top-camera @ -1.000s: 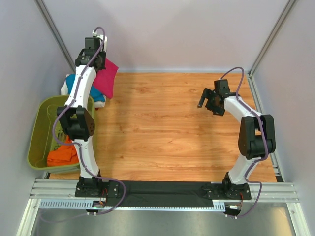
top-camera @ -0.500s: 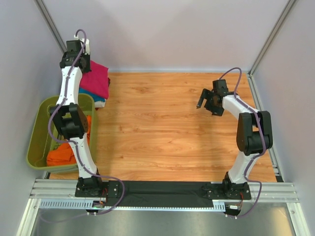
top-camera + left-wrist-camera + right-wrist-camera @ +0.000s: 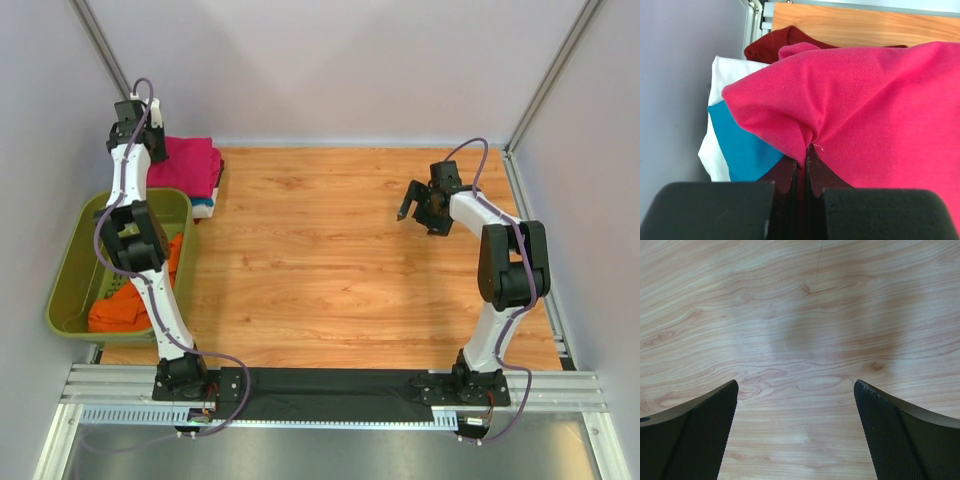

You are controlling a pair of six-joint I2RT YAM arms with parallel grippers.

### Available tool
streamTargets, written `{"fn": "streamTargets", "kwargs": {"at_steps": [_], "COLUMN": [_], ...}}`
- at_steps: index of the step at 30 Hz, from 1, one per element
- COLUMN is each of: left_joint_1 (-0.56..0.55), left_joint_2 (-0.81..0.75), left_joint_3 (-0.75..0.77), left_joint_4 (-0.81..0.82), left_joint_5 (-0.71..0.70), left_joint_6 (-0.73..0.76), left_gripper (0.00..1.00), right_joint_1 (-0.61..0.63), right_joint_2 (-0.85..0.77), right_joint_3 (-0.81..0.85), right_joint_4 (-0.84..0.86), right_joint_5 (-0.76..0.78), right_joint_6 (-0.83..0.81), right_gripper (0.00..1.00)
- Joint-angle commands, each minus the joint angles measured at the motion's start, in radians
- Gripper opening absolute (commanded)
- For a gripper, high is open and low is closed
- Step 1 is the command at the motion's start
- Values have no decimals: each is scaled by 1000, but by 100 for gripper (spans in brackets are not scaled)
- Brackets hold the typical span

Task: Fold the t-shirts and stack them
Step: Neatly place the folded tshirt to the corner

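Leaning into far-left corner, left fingers (image 3: 784,180) clamp magenta t-shirt (image 3: 875,110); right fingers (image 3: 695,435) wide apart, angled down above table (image 3: 800,315).

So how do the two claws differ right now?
The left gripper is pinched shut on a fold of the magenta-pink t-shirt; the right gripper stands wide open, holding nothing. The left reaches to the far left corner, at the shirt pile; the right hangs over bare wooden table. Both have dark two-finger jaws.
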Motion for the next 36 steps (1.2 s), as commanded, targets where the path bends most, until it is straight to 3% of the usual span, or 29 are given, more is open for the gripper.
{"fn": "streamTargets", "kwargs": {"at_steps": [1,4,7,8,9,10,21,27,30,32,33,34,36], "left_joint_1": [15,18,18,18,18,18,9,3,3,3,3,1,4], "left_joint_2": [14,17,-7,-18,-29,-56,-334,-443,-468,-458,-458,-437,-406], "left_joint_3": [49,41,41,41,41,44,16,-143,-279,-353,-353,-379,-389], "left_joint_4": [73,75,69,66,64,62,44,113,217,295,315,334,381], "left_joint_5": [-7,-30,-23,-18,-9,-3,0,135,157,142,142,134,134], "left_joint_6": [28,22,14,2,-6,-14,-144,-225,-284,-340,-340,-366,-396], "left_gripper": [0,1,43,71,91,99,99,99,95,78,78,62,46], "right_joint_1": [0,3,9,13,16,17,29,28,29,28,29,28,29], "right_joint_2": [5,13,11,10,1,-4,-220,-352,-390,-406,-406,-404,-391], "right_joint_3": [29,42,53,53,55,53,-13,-60,-89,-114,-119,-122,-126], "right_joint_4": [44,41,33,31,30,28,41,65,73,93,93,94,94], "right_joint_5": [-29,-41,-43,-44,-43,-46,-58,-72,-81,-86,-86,-87,-84], "right_joint_6": [27,29,23,21,18,15,-31,-43,-42,-43,-43,-42,-43], "right_gripper": [100,100,100,100,100,100,100,100,100,100,100,100,100]}}
